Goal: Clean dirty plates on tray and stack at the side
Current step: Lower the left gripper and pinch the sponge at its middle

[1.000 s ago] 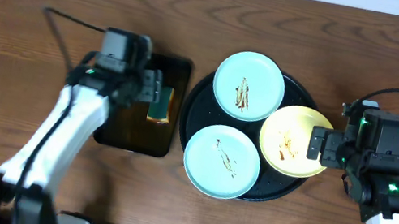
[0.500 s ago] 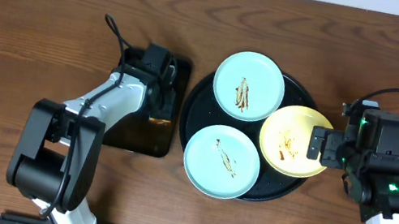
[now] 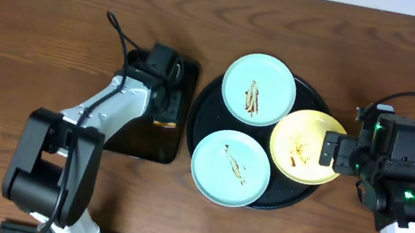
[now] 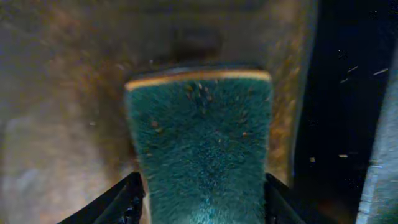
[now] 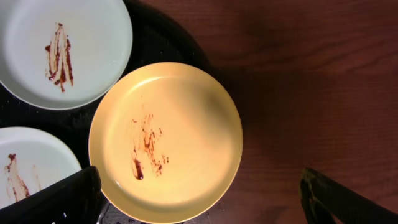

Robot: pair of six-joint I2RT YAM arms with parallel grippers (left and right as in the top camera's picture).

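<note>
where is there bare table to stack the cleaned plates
Widest bare wood: the far strip behind the rectangular black tray and round black tray, plus the far-left corner; some far-right, behind the right hand. Crowded: the slot between the trays, beside the left hand gripping a sponge, and the round tray's right, where the yellow plate overhangs toward the right hand.

Overhead cam is bright, even and sharp, just soft shadows on the wood tabletop (image 3: 17, 31). Left wrist cam is rough: dim, brownish, green sponge (image 4: 202, 143) fuzzy up close, background a smear. Right wrist is crisp on the yellow plate (image 5: 165, 142), though the wood beside it sits in dark shadow.
</note>
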